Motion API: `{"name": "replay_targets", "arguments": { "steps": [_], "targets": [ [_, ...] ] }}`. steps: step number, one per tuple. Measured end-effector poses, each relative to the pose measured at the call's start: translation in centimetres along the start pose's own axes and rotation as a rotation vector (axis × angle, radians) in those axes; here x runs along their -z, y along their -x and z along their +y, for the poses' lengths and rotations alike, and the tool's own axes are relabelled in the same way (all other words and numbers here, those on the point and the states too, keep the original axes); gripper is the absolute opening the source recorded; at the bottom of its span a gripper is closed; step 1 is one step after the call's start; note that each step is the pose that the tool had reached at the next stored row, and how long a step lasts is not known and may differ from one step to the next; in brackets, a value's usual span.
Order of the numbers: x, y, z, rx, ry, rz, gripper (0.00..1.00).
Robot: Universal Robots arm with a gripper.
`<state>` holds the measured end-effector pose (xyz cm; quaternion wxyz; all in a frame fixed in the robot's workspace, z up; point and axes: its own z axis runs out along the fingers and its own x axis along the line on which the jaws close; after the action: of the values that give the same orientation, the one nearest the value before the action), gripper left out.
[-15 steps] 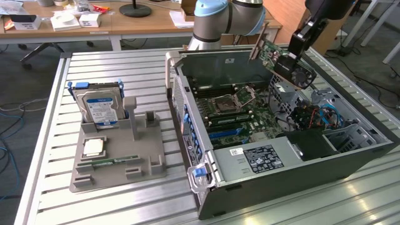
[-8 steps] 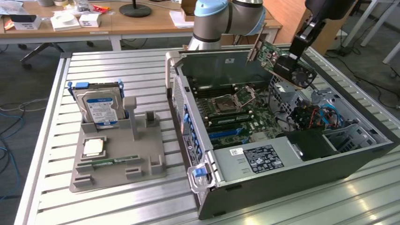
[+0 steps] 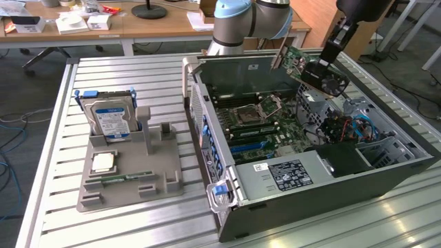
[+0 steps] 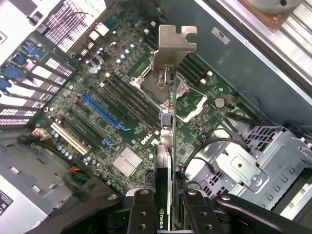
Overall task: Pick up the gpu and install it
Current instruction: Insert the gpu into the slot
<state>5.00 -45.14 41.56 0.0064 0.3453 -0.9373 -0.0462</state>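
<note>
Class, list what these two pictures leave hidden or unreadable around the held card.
- Wrist view: gpu is edge-on, so its faces are hidden; gripper covers its gripped end.
- Exterior view: robot arm cut off by the top edge.
- Exterior view: hard drive base hidden in grey holder.

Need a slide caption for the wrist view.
Gripper holding the gpu edge-on over the motherboard in the open case, not yet slotted.

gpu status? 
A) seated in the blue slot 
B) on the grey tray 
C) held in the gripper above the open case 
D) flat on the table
C: the gripper is clamped on the gpu, which hangs over the motherboard inside the case, not seated in any slot.
</note>
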Motion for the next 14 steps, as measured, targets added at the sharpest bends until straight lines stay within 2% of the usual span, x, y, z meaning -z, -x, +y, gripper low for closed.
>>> {"name": "replay_targets", "arguments": {
  "steps": [14],
  "targets": [
    [0.0,0.0,0.0,0.136,0.0027,0.0125,0.26]
  ]
}}
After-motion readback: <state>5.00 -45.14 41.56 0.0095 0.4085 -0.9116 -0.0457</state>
